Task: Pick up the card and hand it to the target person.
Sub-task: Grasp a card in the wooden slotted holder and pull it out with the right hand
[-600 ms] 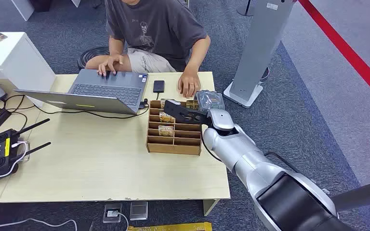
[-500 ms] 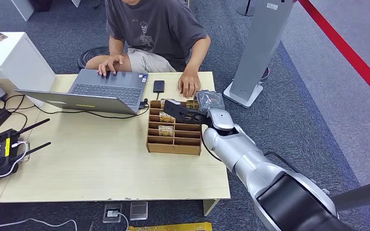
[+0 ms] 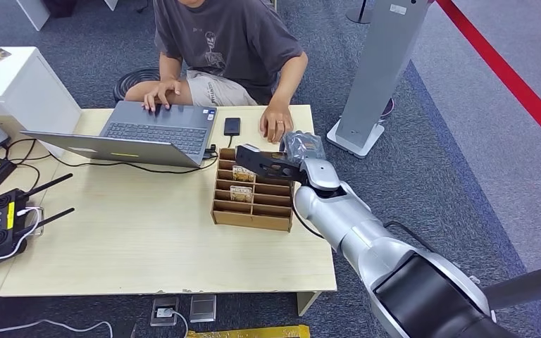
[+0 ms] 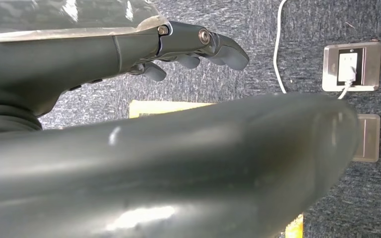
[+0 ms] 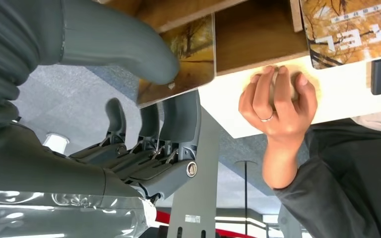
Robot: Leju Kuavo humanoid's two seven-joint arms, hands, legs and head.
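The right hand [image 3: 268, 163] reaches over the far end of the wooden card rack [image 3: 252, 204] that stands on the pale wooden surface [image 3: 134, 239]. In the right wrist view the thick thumb [image 5: 129, 47] presses on one face of a card [image 5: 186, 59] printed with an autumn-tree picture, and the darker fingers [image 5: 178, 119] lie against its other face, so the card is pinched between them. The card sits at the edge of a wooden compartment of the rack; whether it is lifted free of the slot cannot be told. A second card [image 5: 349, 27] with the same autumn print lies in a neighbouring compartment, and in the head view more cards [image 3: 241, 191] stand in the rack's middle slots.

Across the surface sits a person in a grey T-shirt [image 3: 225, 42]. One of the person's hands [image 3: 277, 127] rests on the surface just beyond the rack, near the robot's hand, wearing a ring; the other [image 3: 158, 95] rests on the keyboard of an open laptop [image 3: 148, 134]. A small black box with a cable lies between the laptop and the near hand. Crinkled clear plastic is wrapped around the robot's right hand.

The left hand [image 4: 178, 49] hangs above the grey carpet [image 4: 238, 74], fingers loosely extended and apart, holding nothing. A floor socket [image 4: 351, 65] with a white cable plugged in lies below it.
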